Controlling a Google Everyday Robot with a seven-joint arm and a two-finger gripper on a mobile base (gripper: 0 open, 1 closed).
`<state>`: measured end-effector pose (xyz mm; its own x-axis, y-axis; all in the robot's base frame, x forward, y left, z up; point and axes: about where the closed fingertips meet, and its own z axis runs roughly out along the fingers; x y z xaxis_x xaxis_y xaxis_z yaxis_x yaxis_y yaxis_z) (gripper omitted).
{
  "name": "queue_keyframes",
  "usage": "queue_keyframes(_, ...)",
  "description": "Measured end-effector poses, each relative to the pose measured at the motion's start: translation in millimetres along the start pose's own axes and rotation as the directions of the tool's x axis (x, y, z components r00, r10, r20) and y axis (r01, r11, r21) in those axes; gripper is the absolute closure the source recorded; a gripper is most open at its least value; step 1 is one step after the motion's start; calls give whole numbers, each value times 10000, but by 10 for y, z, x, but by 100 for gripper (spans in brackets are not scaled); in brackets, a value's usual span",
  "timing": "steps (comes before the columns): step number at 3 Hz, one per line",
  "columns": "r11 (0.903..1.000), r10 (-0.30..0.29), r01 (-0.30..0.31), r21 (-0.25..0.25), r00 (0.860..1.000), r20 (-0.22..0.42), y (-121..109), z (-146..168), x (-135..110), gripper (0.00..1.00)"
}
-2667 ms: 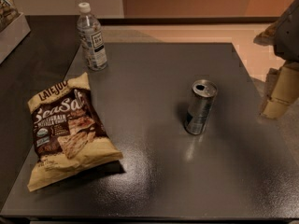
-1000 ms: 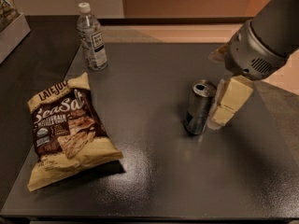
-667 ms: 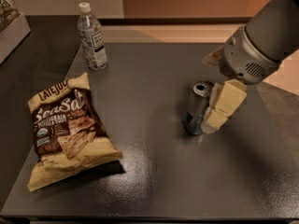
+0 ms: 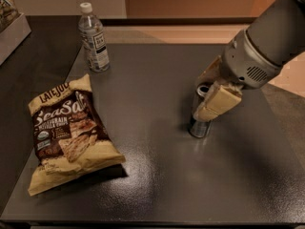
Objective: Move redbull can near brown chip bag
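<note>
The redbull can (image 4: 199,127) stands upright on the dark table (image 4: 157,166), right of centre; only its silver top and lower body show. My gripper (image 4: 201,99) comes in from the upper right and straddles the can's upper part, one tan finger in front of it and one behind. The jaws look open around the can, and I see no firm grip. The brown chip bag (image 4: 66,132) lies flat at the table's left front, well away from the can.
A clear water bottle (image 4: 94,38) with a white cap stands at the table's back left. A pale box edge (image 4: 12,30) shows at the far left. My grey arm (image 4: 267,42) fills the upper right corner.
My gripper has moved left and down from beside the can until its fingers sit on either side of it. The can, bag and bottle have not moved.
</note>
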<state>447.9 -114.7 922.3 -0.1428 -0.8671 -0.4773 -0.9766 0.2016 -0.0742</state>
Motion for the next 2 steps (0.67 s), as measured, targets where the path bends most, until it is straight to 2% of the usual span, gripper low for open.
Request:
queue_keyframes(1,10000,-54,54,18,10000,41,20,-36,-38,64)
queue_keyframes(2,9997,-245,245,-30,9995,215,31,-65,-183,87)
